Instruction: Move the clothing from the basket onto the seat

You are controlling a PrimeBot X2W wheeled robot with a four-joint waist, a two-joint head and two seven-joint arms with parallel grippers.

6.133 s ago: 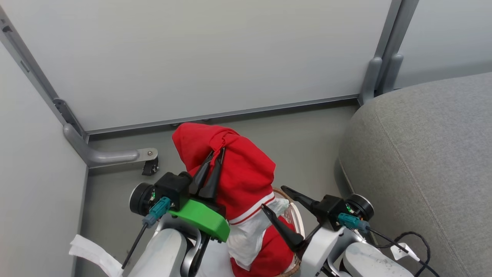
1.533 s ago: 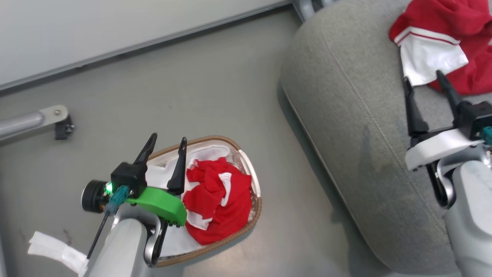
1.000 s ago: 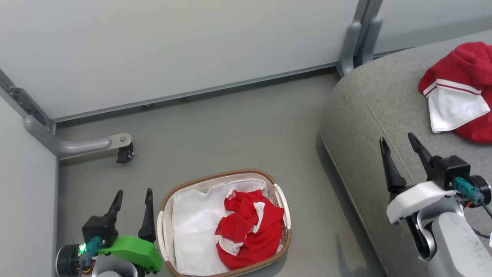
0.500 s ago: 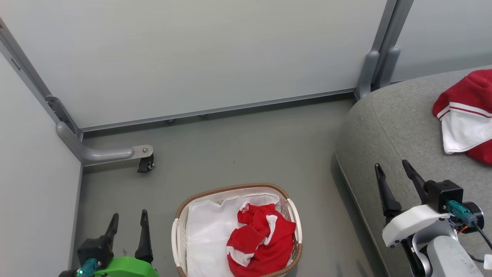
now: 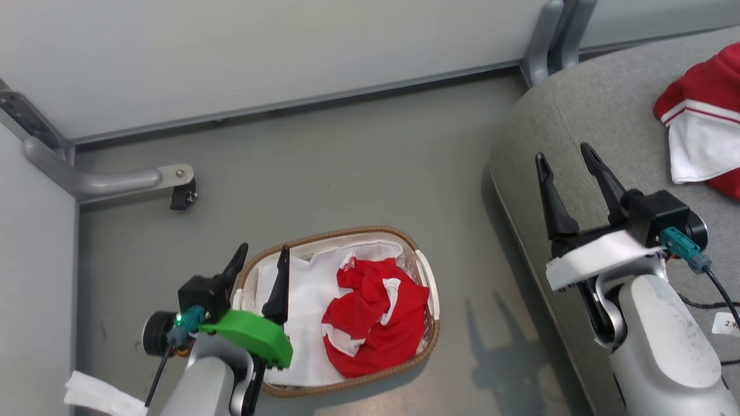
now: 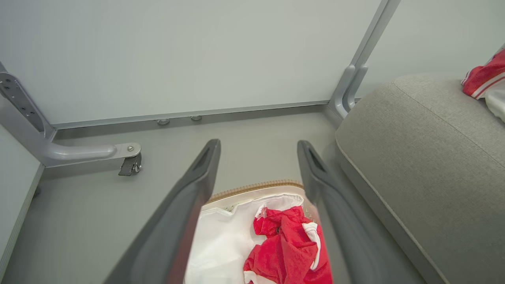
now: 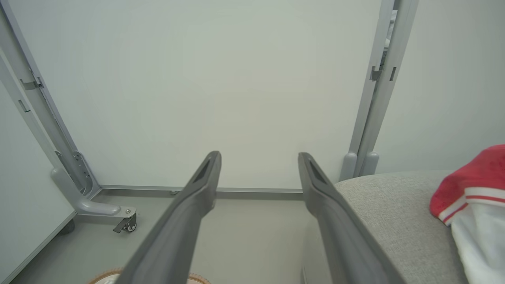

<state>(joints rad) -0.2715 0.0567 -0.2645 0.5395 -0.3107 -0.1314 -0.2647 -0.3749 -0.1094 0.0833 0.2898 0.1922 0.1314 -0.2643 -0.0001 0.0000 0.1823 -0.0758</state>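
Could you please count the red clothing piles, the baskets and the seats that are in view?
Red clothing piles: 2 (one in the basket, one on the seat)
Basket: 1
Seat: 1
Total: 4

Head view looks down; wrist views look forward, sharing the seat
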